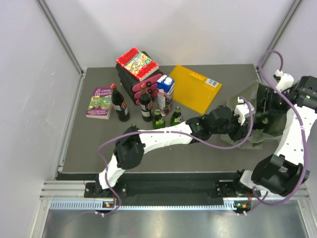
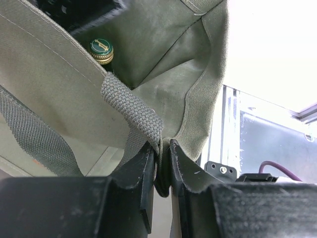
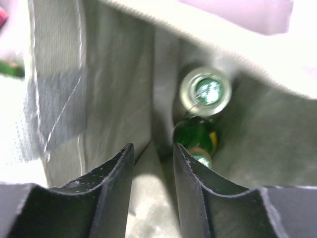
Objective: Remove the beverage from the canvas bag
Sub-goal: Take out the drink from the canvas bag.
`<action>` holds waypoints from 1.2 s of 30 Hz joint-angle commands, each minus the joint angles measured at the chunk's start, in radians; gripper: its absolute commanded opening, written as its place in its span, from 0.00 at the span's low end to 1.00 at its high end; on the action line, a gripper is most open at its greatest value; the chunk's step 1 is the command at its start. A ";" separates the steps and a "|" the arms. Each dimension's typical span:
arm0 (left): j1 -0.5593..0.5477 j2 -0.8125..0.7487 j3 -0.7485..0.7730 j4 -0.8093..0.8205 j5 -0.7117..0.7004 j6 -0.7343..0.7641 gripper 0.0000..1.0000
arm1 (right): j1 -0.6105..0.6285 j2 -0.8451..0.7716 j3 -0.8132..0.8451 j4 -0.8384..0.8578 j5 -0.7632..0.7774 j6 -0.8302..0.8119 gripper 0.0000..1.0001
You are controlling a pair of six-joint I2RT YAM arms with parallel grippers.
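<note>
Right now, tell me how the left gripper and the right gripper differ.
The left gripper is pinched shut on the rim of the canvas bag. The right gripper has its jaws apart, gripping nothing. The left holds the bag's edge, while the right points inside toward a green bottle. Both are at the bag.

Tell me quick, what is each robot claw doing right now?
Left gripper: closed, pinching the canvas bag at its edge.
Right gripper: open, empty, inside the bag above a bottle.
</note>
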 commanded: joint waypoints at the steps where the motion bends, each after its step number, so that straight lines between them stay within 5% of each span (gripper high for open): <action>1: -0.003 0.038 0.032 -0.024 0.003 -0.005 0.20 | 0.017 -0.006 -0.009 0.158 0.138 0.110 0.43; 7: -0.002 0.047 0.057 -0.024 -0.007 -0.011 0.20 | 0.021 0.058 0.032 0.162 0.183 0.079 0.48; 17: -0.002 0.046 0.049 -0.018 -0.011 -0.017 0.20 | -0.002 0.096 0.095 -0.086 0.132 -0.145 0.49; 36: 0.003 0.041 0.047 -0.019 -0.011 -0.015 0.20 | -0.010 0.123 -0.006 -0.102 0.211 -0.172 0.51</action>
